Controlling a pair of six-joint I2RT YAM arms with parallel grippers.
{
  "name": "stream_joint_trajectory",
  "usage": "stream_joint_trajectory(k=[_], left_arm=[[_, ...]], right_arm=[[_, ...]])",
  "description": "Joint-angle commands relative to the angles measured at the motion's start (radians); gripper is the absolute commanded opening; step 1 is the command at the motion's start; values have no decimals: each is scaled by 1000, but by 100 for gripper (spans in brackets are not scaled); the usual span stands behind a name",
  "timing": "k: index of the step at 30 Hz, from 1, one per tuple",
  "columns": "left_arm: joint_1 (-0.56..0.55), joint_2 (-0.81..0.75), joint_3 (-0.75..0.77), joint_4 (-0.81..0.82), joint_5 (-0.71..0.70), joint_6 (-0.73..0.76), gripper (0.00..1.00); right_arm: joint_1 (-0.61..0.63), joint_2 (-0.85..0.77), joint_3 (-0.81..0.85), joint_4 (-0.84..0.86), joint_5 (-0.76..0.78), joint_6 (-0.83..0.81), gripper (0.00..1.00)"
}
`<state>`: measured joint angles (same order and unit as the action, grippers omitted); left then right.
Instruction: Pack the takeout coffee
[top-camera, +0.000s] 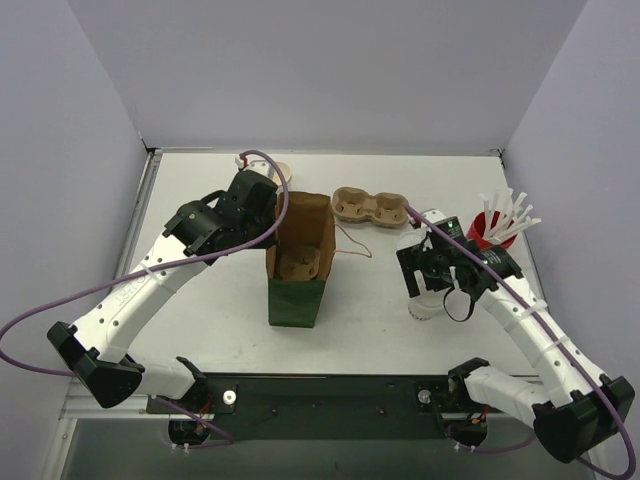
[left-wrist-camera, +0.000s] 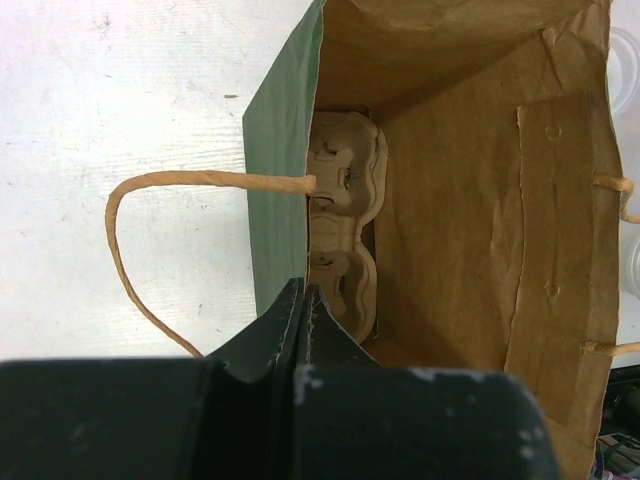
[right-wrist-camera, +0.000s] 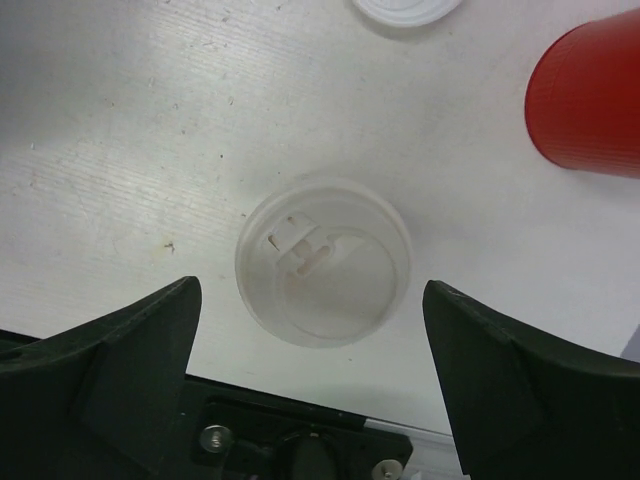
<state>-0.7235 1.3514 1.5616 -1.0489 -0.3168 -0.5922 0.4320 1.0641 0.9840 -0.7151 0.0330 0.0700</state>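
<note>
The takeout coffee (top-camera: 424, 308) is a small white cup with a round white lid, standing on the table right of the bag. In the right wrist view the lid (right-wrist-camera: 322, 262) shows from above. My right gripper (top-camera: 440, 275) hangs above it, open wide, with its jaws either side of the cup and not touching it (right-wrist-camera: 310, 290). The green paper bag (top-camera: 297, 285) stands open at the middle, with a brown cardboard carrier (left-wrist-camera: 343, 225) inside. My left gripper (top-camera: 262, 208) is shut on the bag's left wall at the rim (left-wrist-camera: 303, 300).
A second brown two-hole carrier (top-camera: 370, 207) lies behind the bag. A red cup (top-camera: 490, 232) of white straws stands at the right, also seen in the right wrist view (right-wrist-camera: 590, 95). A second white lid (right-wrist-camera: 405, 8) lies beyond the coffee. A beige round object (top-camera: 281, 170) sits behind the left arm.
</note>
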Motion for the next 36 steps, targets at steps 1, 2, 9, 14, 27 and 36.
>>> stream_joint_trajectory(k=[1,2,9,14,27,36], left_arm=[[9,-14,20,61,25,29,0],[9,-17,17,64,30,31,0],[10,-26,12,76,47,52,0],[18,-38,14,73,51,66,0],[39,-67,15,70,70,98,0],[42,-71,6,81,90,97,0]], right_arm=[[-2,-85,-10,-13,10,-182,88],[-15,-85,-7,-23,-2,-220,88],[-55,-41,50,-98,-163,-341,88],[-79,28,88,-106,-185,-381,88],[-124,123,116,-127,-206,-400,87],[-128,117,96,-132,-226,-388,88]])
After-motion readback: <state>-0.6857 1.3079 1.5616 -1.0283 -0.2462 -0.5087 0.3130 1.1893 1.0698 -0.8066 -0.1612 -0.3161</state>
